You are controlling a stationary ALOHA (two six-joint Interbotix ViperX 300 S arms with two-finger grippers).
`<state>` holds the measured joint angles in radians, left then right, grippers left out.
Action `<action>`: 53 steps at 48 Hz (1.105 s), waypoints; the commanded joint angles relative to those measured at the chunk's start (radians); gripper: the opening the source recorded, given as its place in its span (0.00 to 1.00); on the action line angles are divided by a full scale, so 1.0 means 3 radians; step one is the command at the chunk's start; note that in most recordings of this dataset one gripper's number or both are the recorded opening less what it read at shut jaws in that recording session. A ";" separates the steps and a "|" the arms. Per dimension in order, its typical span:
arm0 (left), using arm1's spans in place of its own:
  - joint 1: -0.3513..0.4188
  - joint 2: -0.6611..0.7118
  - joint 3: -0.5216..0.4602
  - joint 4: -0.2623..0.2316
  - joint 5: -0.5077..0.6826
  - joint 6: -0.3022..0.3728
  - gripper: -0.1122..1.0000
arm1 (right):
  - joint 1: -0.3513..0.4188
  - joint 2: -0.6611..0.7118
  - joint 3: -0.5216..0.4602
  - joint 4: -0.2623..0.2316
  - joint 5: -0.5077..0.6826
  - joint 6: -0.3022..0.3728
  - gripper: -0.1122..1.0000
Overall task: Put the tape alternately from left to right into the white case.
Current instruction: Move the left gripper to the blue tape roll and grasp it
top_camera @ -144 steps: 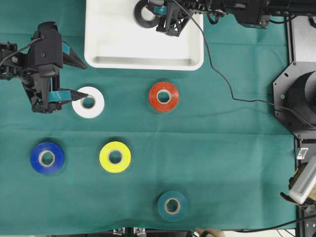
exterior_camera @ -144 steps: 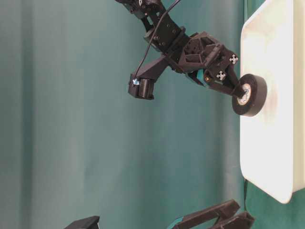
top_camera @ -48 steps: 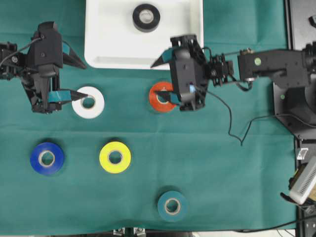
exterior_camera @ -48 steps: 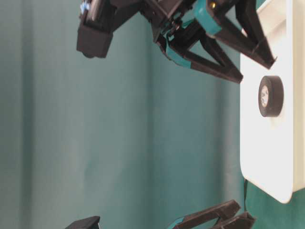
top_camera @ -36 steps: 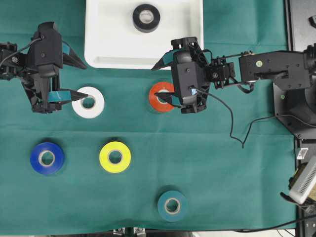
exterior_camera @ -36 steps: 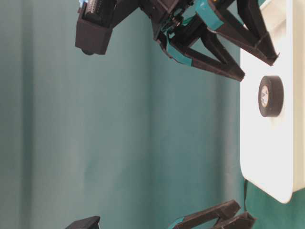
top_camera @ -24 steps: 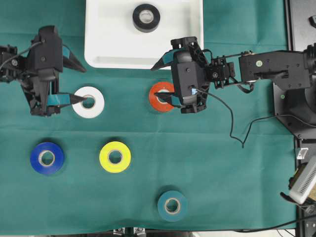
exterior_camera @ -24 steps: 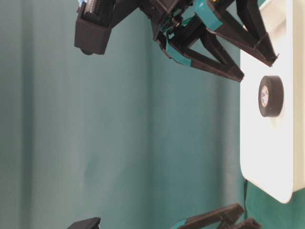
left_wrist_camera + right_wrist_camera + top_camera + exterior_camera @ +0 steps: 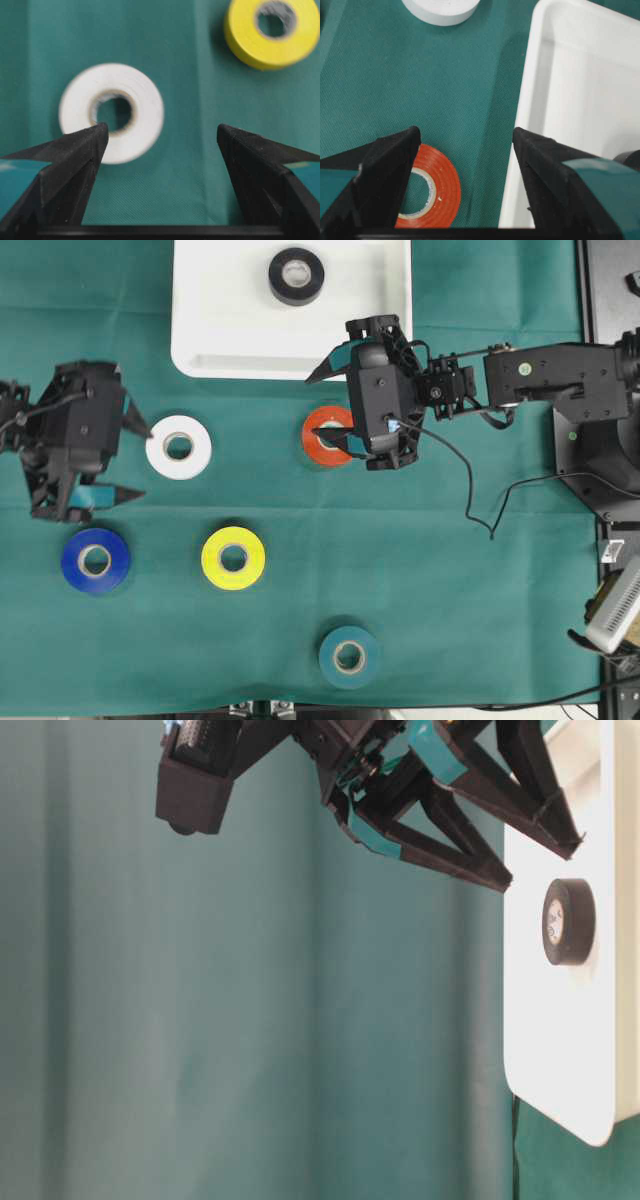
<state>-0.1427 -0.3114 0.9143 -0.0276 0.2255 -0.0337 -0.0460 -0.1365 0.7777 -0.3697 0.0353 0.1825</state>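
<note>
The black tape (image 9: 296, 275) lies flat in the white case (image 9: 230, 335), while the white tape (image 9: 178, 447), red tape (image 9: 331, 436), blue tape (image 9: 95, 560), yellow tape (image 9: 233, 558) and teal tape (image 9: 349, 656) rest on the green tabletop (image 9: 450, 620). The left gripper (image 9: 130, 460) hangs beside the white roll, jaws spread wide and empty. The right gripper (image 9: 335, 405) hovers over the red roll, jaws likewise spread, gripping nothing.

Bright, even light falls from above, and shadows are small and soft. The white case (image 9: 200, 340) looks very bright. In the left wrist view, the white tape (image 9: 111, 113) and yellow tape (image 9: 272, 32) look blurry.
</note>
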 commanded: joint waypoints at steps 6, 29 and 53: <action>-0.0235 -0.0092 0.0041 -0.0005 0.0026 -0.0010 0.76 | 0.0010 -0.0077 -0.0031 -0.0005 -0.0026 0.0000 0.81; -0.0757 -0.0061 0.0189 -0.0005 0.0031 -0.0010 0.76 | 0.0010 -0.0072 -0.0031 -0.0005 -0.0026 0.0000 0.81; -0.0782 0.0123 0.0205 -0.0005 0.0010 -0.0010 0.76 | 0.0026 -0.0051 -0.0031 -0.0005 -0.0031 0.0005 0.81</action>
<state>-0.3743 -0.2838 0.9910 -0.0276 0.2378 -0.0383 -0.0414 -0.1365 0.7777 -0.3697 0.0353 0.1825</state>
